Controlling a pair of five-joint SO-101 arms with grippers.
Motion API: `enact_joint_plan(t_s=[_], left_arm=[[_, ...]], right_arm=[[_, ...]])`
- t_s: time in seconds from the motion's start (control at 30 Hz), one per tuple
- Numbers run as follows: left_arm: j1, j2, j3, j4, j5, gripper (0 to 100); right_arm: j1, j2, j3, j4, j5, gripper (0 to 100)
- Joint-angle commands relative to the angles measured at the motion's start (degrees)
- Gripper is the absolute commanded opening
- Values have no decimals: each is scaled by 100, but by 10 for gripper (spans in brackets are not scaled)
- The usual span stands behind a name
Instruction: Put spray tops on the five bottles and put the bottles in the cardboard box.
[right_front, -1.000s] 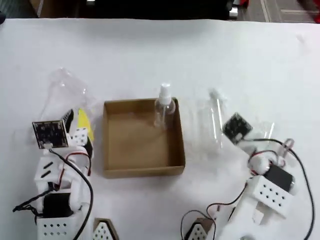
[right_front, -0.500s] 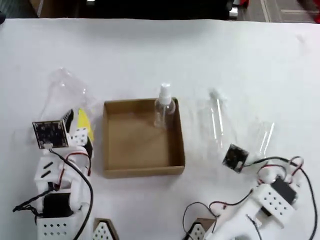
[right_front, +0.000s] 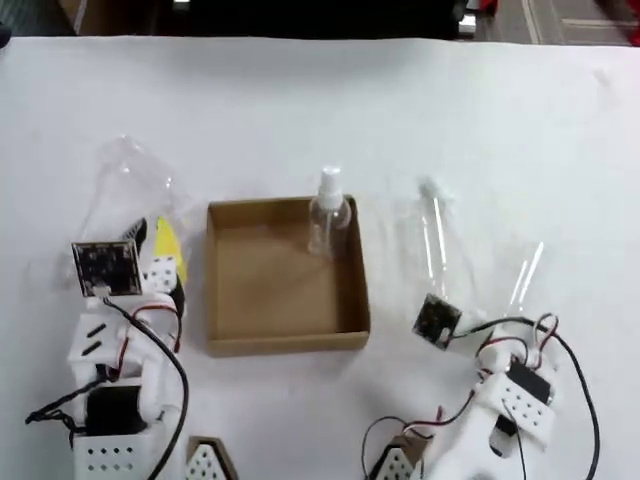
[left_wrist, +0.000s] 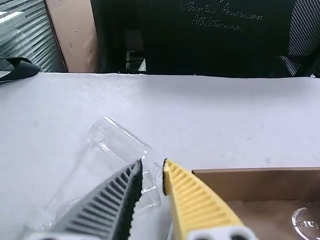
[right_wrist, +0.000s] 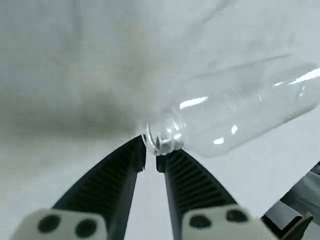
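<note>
The cardboard box (right_front: 225, 300) lies mid-table. One clear bottle with a white spray top (right_front: 328, 212) stands upright in its far right corner. Two bare clear bottles lie to the right of the box (right_front: 434, 240) (right_front: 526, 270), and more clear plastic lies far left (right_front: 130, 170). My left gripper (right_front: 165, 243) (left_wrist: 152, 172) rests shut left of the box, its tips just short of a lying clear bottle (left_wrist: 117, 147). My right gripper (right_wrist: 151, 157) is shut, its tips right at the open neck of a lying bottle (right_wrist: 235, 120); the neck is wider than the gap between them.
The box's left wall (left_wrist: 260, 176) sits beside the yellow finger. The right arm's body (right_front: 510, 395) with its loose cables is low near the table's front edge. Open white table stretches behind the box; the far edge runs along a dark background.
The right arm has drawn back toward the front edge and swung left, to the neck of a lying bottle. The left arm and the bottles have stayed put.
</note>
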Motion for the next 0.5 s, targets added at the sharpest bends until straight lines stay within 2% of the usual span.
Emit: enact_joint_plan(t_s=[0.0, 0.1, 0.2, 0.33, 0.47], left_arm=[[4, -66, -193, -132, -62, 72], [4, -66, -193, -132, -62, 72], [4, -66, -185, -132, -62, 72], [13, -66, -185, -132, -62, 72], [198, -66, -141, -211, -70, 72]], right_arm=[[-576, -66, -44, -127, -985, 17], [-1121, -75, -105, -110, -1793, 17], [-1429, -84, -387, -101, -2927, 17], [-1341, -84, -976, -101, -3982, 17], [-1358, -84, -1415, -48, -4571, 17]])
